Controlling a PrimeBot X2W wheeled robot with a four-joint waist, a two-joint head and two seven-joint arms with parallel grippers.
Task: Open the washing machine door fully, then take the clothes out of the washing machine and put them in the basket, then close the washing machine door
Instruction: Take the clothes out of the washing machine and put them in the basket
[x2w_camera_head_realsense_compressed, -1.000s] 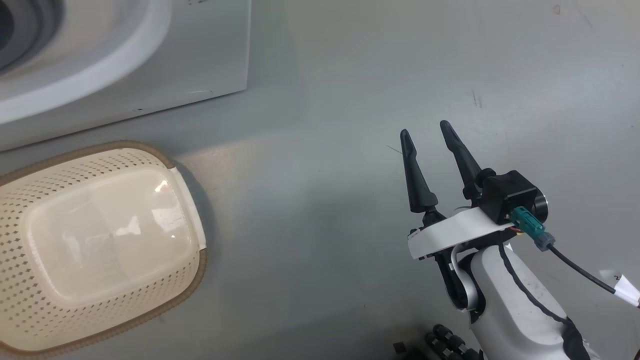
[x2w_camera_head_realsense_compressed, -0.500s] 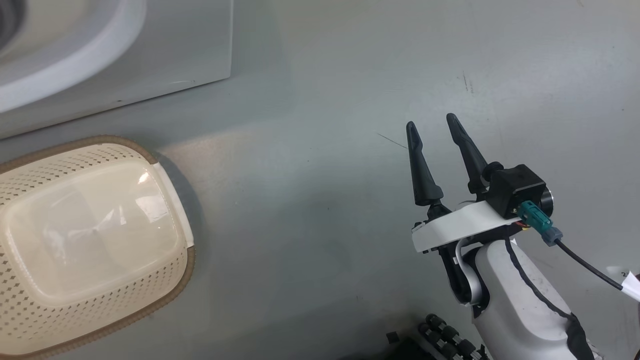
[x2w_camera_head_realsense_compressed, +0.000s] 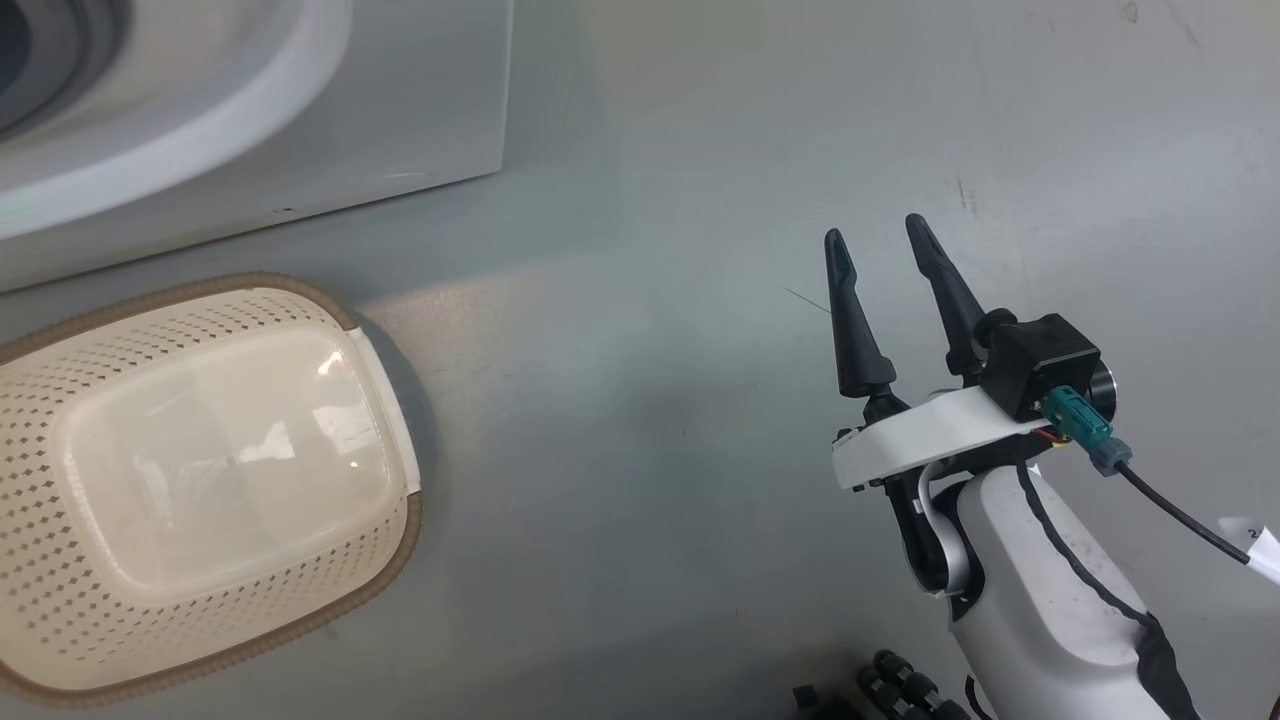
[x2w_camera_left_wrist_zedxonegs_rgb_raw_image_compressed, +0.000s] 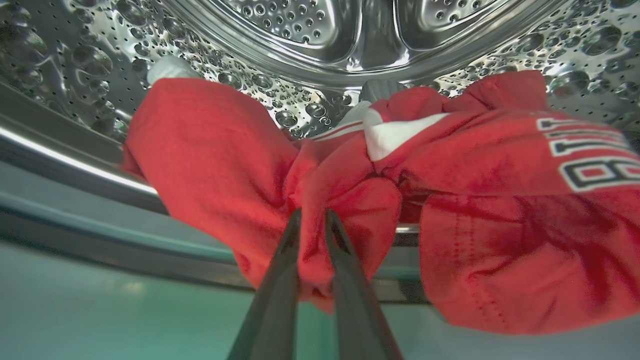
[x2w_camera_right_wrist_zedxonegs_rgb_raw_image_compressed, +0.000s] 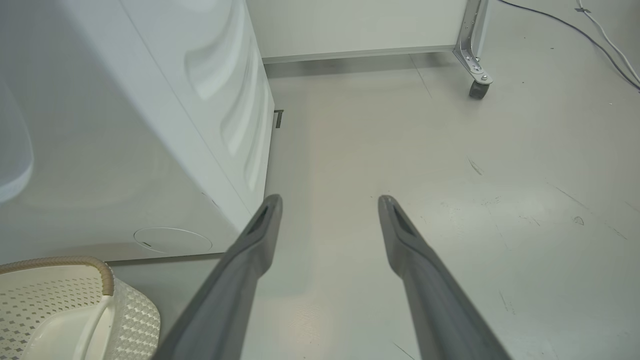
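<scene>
clothes: red jersey fabric, bunched at the mouth of the steel drum, dead ahead of my left gripper. That gripper is clamped on a fold of it. Both fingers pinch red cloth, and the fold bulges up past the tips and down between the fingers. A bigger lump sits right of my fingers, draped over the drum lip. A white trim patch is just up-right of the tips.

Writing: white block lettering with a dark outline, on the lump far right of my fingers. It's skewed and cut by the frame edge, so I can't read a full word. Can't tell if this is one garment or several. The fold's lower end is partly hidden behind my fingers.

Right gripper: fingers spread wide, nothing between them, over grey floor. The washing machine stands ahead-left of it, with the cabinet corner just beyond the left fingertip. A round cover sits low on the front panel. No readable marking there.

basket: cream, perforated, brown rim, well left of the right gripper, just in front of the machine. Its glossy bottom shows. It's cut off at the frame's left edge.

A white tag hangs on the right arm's cable, behind the gripper. Its print is cut off and unreadable.
</scene>
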